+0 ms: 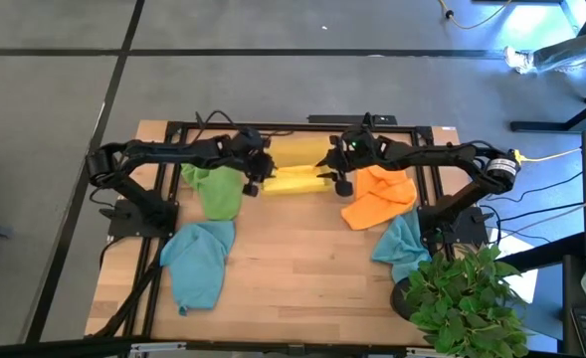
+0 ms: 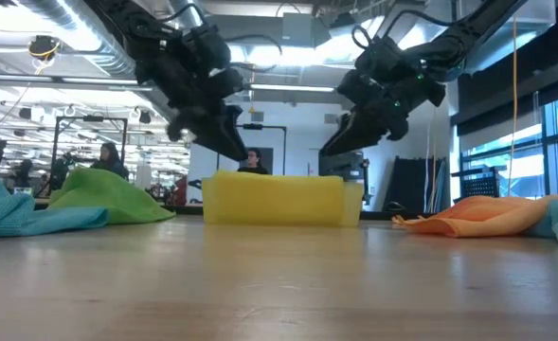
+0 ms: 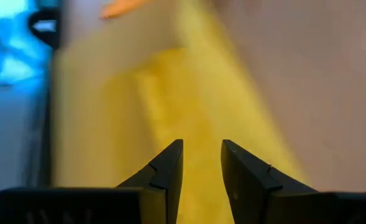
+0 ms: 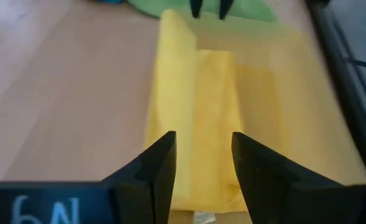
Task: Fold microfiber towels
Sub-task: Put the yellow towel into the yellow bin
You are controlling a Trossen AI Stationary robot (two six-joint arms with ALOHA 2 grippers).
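A folded yellow towel (image 1: 294, 181) (image 4: 198, 118) lies in the translucent yellow tray (image 1: 297, 149) (image 2: 279, 201) at the table's far middle. My left gripper (image 1: 263, 182) (image 3: 201, 146) hovers open above the tray's left end. My right gripper (image 1: 330, 179) (image 4: 202, 137) hovers open above its right end. Neither has anything between its fingers. A green towel (image 1: 218, 189) lies crumpled left of the tray and an orange towel (image 1: 380, 197) right of it. One teal towel (image 1: 198, 261) lies at the near left, another (image 1: 404, 244) at the near right.
A potted plant (image 1: 467, 298) stands at the table's near right corner. Black frame rails (image 1: 273, 127) run along the far edge and both sides. Bare wood (image 1: 302, 268) lies between the two teal towels.
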